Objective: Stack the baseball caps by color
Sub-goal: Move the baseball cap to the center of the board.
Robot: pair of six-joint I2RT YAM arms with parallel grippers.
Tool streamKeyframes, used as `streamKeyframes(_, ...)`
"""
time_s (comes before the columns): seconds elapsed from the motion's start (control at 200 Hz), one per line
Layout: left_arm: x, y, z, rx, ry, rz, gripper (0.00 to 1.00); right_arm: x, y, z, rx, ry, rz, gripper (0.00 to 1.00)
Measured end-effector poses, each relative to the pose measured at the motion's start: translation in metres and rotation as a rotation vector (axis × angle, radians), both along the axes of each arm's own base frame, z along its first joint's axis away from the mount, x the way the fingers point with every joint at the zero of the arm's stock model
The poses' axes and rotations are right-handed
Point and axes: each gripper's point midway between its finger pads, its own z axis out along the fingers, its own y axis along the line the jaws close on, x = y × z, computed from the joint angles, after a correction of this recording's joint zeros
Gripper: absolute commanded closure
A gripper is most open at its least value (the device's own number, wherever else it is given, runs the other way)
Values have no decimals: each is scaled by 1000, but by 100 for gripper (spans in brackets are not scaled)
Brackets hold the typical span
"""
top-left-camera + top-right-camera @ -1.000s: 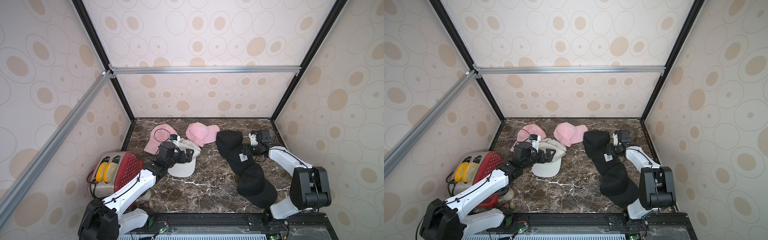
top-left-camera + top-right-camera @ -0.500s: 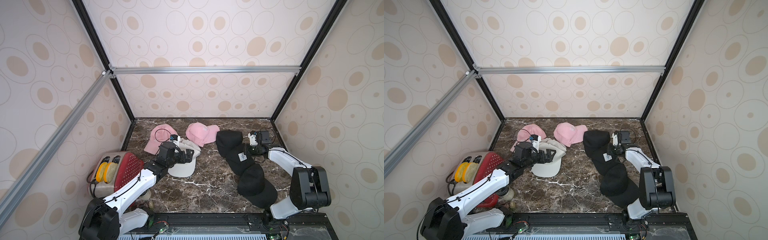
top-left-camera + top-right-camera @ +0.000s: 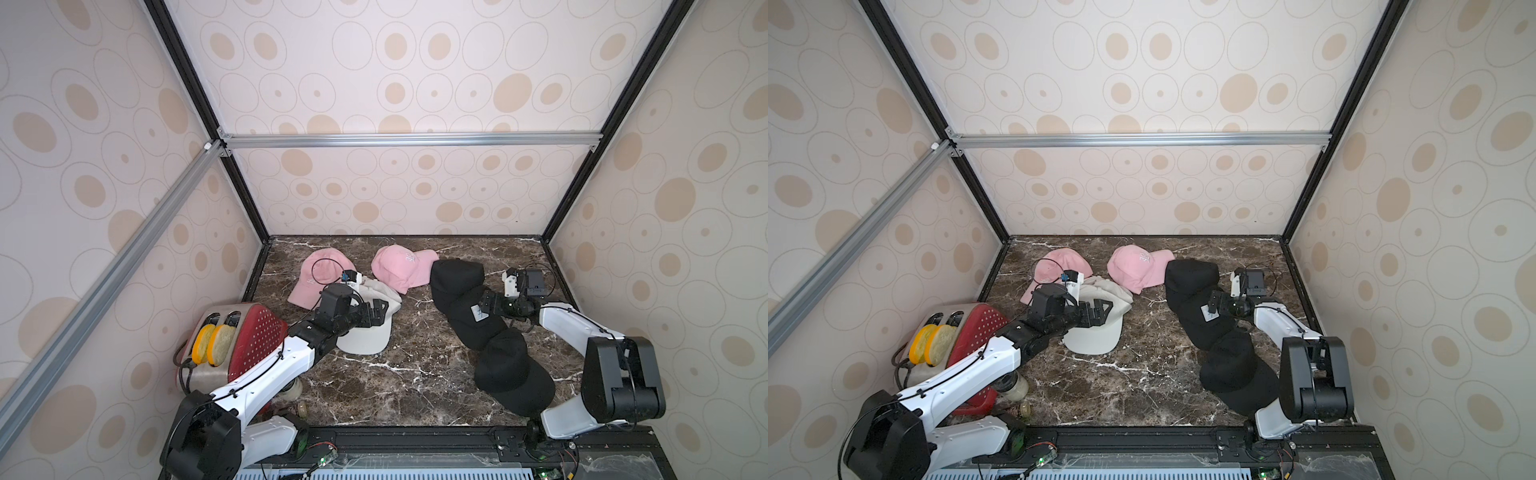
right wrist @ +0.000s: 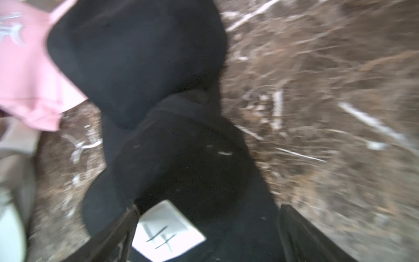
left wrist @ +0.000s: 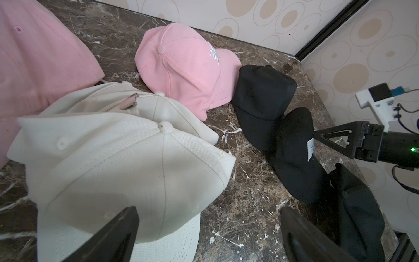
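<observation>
Right end effector (image 4: 208, 211) blurred, partly cropped, at tagged black cap (image 4: 181, 163)

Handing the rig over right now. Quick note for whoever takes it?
Left gripper: fingers open, over the white caps, holding nothing.
Right gripper: fingers open, at the tagged black cap, holding nothing.
Done: white caps piled together; the three black caps overlap in a line, not squarely stacked.
Left: the two pink caps lie apart; stack them, then square up the black ones.
</observation>
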Motion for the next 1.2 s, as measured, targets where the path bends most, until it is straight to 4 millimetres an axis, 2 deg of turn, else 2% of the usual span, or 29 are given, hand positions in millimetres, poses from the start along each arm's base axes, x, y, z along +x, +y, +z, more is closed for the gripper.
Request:
streamKeyframes(0.29,0,0,-2,3,5,-1,1,-15,41,-6,127,33,85,0)
streamKeyframes(0.591,0,-2,-6,5,18,-9,1,-29,78,-6,130,62,93,0)
streamKeyframes(0.781,-1,-3,-8,6,24,-19,1,-35,93,0,153,58,59,0)
streamKeyframes(0.896,-1,-5,-9,4,27,-28,1,-40,94,12,166,29,51,0)
streamKeyframes(1.026,-2,-6,-9,2,30,-32,1,-39,79,28,85,-46,42,0)
streamKeyframes(1.102,-2,-6,-10,2,31,-33,1,-40,70,27,30,-58,38,0)
streamKeyframes(1.197,-2,-7,-10,0,31,-37,1,-47,68,17,5,-41,69,0)
